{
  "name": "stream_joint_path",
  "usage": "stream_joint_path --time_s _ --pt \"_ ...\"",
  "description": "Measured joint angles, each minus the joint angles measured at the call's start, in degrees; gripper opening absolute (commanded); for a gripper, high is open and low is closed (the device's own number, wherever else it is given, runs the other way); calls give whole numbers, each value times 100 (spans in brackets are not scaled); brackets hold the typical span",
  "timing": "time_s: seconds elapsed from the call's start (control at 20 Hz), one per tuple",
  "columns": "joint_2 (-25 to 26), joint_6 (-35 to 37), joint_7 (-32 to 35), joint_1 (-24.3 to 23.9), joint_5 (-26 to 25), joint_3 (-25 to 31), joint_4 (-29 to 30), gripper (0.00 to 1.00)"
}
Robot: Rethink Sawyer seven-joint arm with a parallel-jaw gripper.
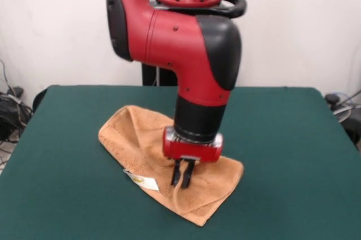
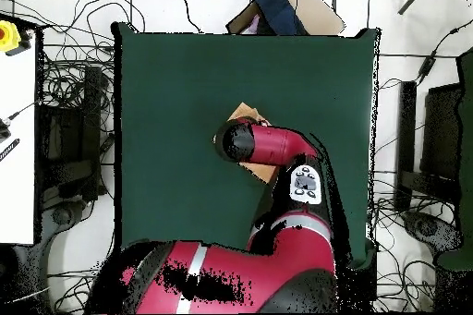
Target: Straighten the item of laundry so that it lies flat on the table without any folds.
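Observation:
The orange-tan towel (image 1: 135,133) lies crumpled near the middle of the green table (image 1: 282,138), with raised folds at its far left part and a ridge near its front corner. A white tag (image 1: 142,181) shows at its near left edge. My gripper (image 1: 182,179) points straight down onto the towel's right-centre, its two black fingers close together and pinched on a fold of the cloth. In the overhead view the arm (image 2: 268,145) covers most of the towel (image 2: 244,111); only small corners show, and the gripper itself is hidden.
The table (image 2: 185,99) stretches wide on all sides of the towel. The robot's pedestal stands behind the far edge. Cables and equipment (image 1: 11,110) lie off the table at both sides. A white bench (image 2: 17,145) stands beyond one side.

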Motion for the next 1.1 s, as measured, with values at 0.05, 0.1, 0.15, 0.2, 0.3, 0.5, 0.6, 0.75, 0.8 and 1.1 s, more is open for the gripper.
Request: stream_joint_path --time_s 0.05,0.1,0.15,0.2,0.3,0.5,0.6,0.75,0.8,1.1 --pt "-93 310 0 71 21 -2 0 0" --pt "-136 437 0 104 26 -2 1 0" --pt "-191 592 0 147 33 -2 2 0" --pt "-275 805 0 207 34 -2 3 0" --pt "-444 1129 0 300 35 -2 14 0" --pt "-852 1386 0 420 49 -1 209 0" --pt "-971 1352 0 432 65 2 338 0" --pt "-1140 1106 0 416 78 31 638 0" --pt "-1178 892 0 404 78 50 789 0" --pt "-1098 -809 0 354 79 130 1560 0"
